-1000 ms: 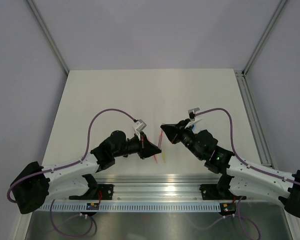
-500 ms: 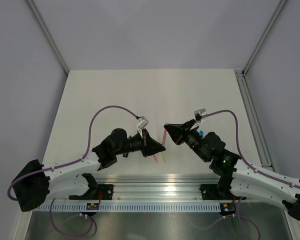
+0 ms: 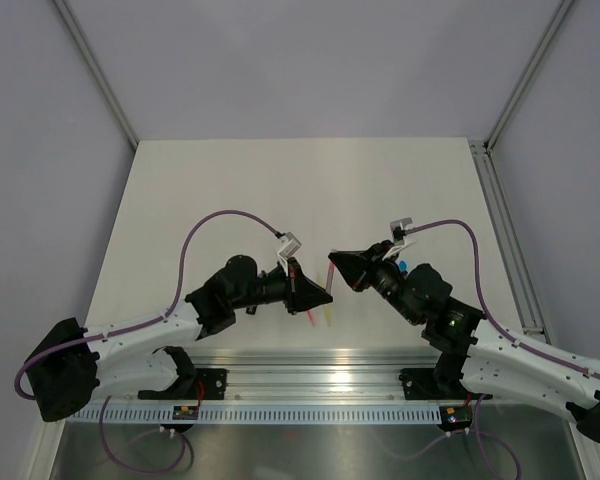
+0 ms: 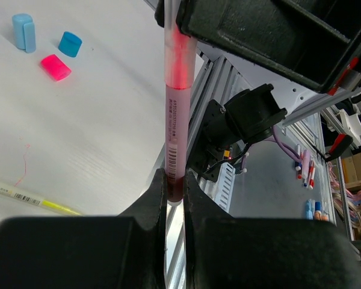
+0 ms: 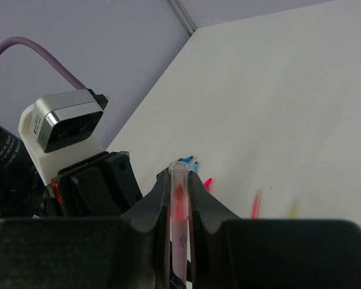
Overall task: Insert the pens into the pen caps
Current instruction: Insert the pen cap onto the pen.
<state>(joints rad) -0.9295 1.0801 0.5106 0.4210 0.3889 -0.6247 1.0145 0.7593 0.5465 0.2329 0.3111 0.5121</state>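
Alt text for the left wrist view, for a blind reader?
The left gripper is shut on a red-pink pen that runs up into the right gripper. On the white table beyond lie a pink cap, a blue cap, a light-blue cap and a yellow pen.

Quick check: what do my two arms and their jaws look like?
The left arm and right arm each have white lower links, black joints and a black base. A purple cable loops along each to a small silver camera box at the wrist. The jaws are black and wedge-shaped. A green light glows on the left arm.
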